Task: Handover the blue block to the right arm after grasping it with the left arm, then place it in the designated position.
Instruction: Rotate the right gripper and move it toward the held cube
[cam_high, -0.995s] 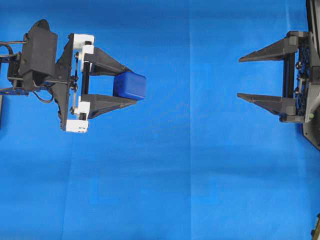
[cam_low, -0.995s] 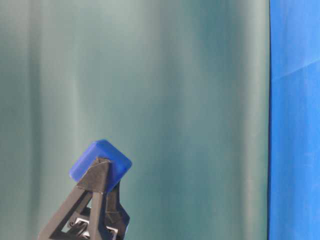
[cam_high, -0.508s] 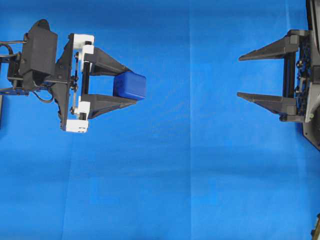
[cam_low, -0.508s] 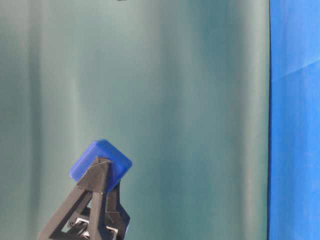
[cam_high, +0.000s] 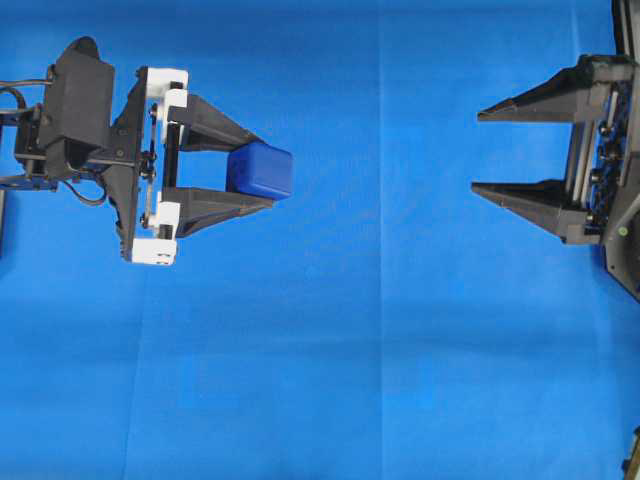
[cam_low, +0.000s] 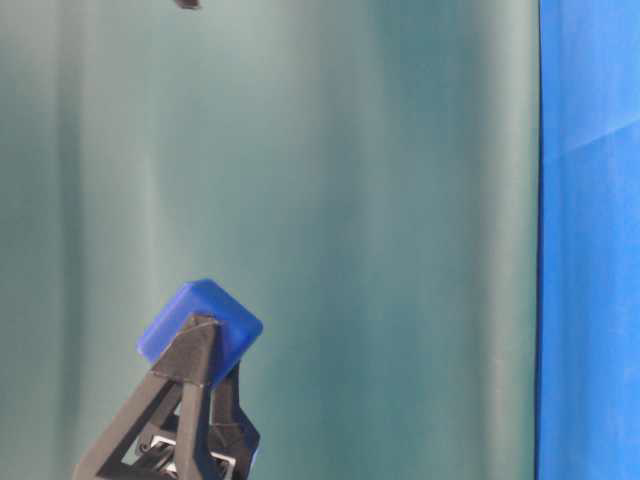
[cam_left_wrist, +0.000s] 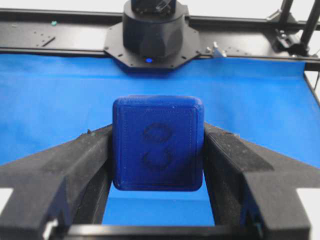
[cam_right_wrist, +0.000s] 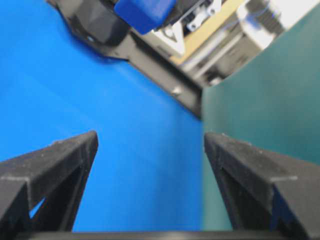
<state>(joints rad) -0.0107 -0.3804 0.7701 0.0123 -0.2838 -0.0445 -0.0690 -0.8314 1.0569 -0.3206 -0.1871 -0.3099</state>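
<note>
Block (cam_high: 259, 171) between left tool (cam_high: 262, 173) fingers

A blue cloth (cam_high: 380, 350) is covering the table, lying flat and filling the whole overhead view — faint fold lines are running across it, one straight crease going top to bottom right of the middle. In the left wrist view the cloth (cam_left_wrist: 60, 100) is stretching back to a black frame rail (cam_left_wrist: 60, 20) that is running along its far edge, with a black arm base (cam_left_wrist: 152, 35) sitting at the middle of that edge. Soft shadows are falling on the cloth.
</note>
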